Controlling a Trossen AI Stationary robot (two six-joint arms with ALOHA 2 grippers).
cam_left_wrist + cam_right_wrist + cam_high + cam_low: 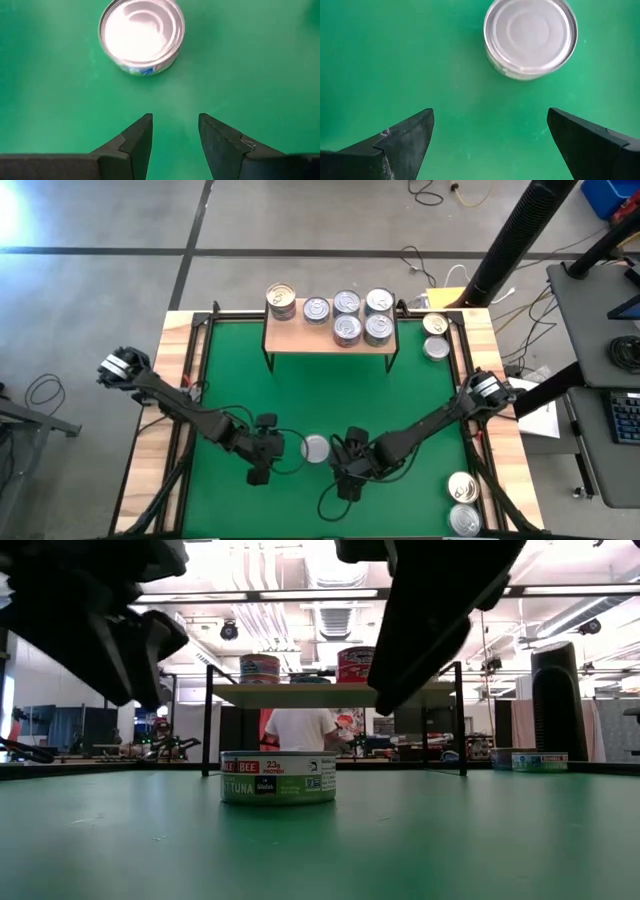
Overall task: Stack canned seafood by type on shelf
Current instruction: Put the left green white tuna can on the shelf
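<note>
One tuna can (315, 448) with a shiny silver top stands upright on the green mat, its base on the mat; it also shows as the can (141, 36), the can (530, 36) and the can (278, 777). My left gripper (175, 121) hovers just left of it, open narrowly, nothing between the fingers. My right gripper (490, 119) hovers just right of it, open wide and empty. Both point slantwise down toward the can without touching it. The shelf (290, 338) stands at the far side with several cans on top.
Two cans (435, 336) sit on the green mat at the far right, and two more cans (463, 502) at the near right. The shelf's black legs (208, 720) stand on the mat behind the can. A person's white shirt (300, 730) shows beyond the table.
</note>
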